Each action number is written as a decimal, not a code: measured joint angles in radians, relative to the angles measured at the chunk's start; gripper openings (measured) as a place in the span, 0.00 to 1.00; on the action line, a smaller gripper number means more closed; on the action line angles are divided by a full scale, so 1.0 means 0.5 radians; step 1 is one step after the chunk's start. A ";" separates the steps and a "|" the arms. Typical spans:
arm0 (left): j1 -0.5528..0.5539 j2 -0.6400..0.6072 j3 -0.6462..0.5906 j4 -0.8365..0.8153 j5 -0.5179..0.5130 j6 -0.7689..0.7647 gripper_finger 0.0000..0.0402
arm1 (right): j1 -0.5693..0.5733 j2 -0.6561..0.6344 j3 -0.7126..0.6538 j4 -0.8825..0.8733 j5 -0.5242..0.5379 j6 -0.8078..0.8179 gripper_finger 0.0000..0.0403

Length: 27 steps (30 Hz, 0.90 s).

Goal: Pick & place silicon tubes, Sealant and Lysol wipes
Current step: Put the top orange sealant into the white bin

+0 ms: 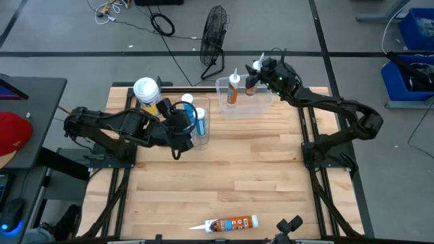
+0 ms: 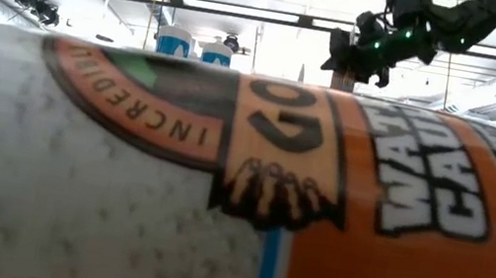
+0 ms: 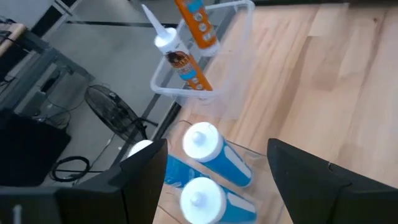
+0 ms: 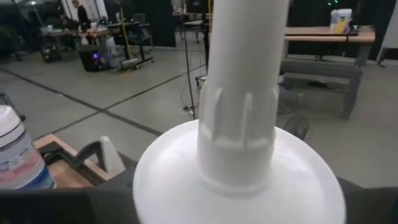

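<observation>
My right gripper (image 1: 258,72) is shut on an orange sealant tube (image 1: 251,86), held upright over a clear bin (image 1: 227,112) at the table's far side. A second orange tube (image 1: 232,88) leans in that bin, nozzle up. My left gripper (image 1: 184,127) hovers open above three blue-and-white silicon tubes (image 3: 208,149) standing in another clear bin (image 1: 204,132); nothing is between its fingers. The Lysol wipes (image 1: 146,91), white-lidded, stand upright just left of that bin. A third orange tube (image 1: 230,223) lies on its side at the near edge. My right gripper pinches the sealant tube at its upper body, just under the white shoulder (image 4: 239,174), which hides the place of contact. The fingers come in level. The tube stands upright with its nozzle (image 4: 245,62) up, and its lower part (image 3: 198,25) hangs over the bin.
A black fan (image 1: 214,34) and cables lie on the floor beyond the far edge. The lying orange tube (image 2: 318,200) fills the low view. Bare wooden tabletop (image 1: 237,169) spans the middle.
</observation>
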 joint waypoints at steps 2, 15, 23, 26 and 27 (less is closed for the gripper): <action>0.000 0.001 0.001 -0.002 -0.018 0.011 0.70 | -0.017 0.024 -0.053 0.090 0.009 0.021 0.52; 0.000 0.005 0.000 0.003 -0.026 0.021 0.70 | -0.038 0.270 -0.110 0.198 0.038 -0.060 0.52; 0.000 0.005 0.000 0.005 -0.025 0.021 0.70 | -0.038 0.408 -0.110 0.292 0.059 -0.025 0.52; 0.000 0.005 0.000 0.005 -0.025 0.021 0.70 | -0.038 0.438 -0.110 0.309 0.075 -0.011 0.52; 0.000 0.005 0.000 0.005 -0.025 0.021 0.70 | -0.038 0.450 -0.110 0.310 0.082 -0.011 0.52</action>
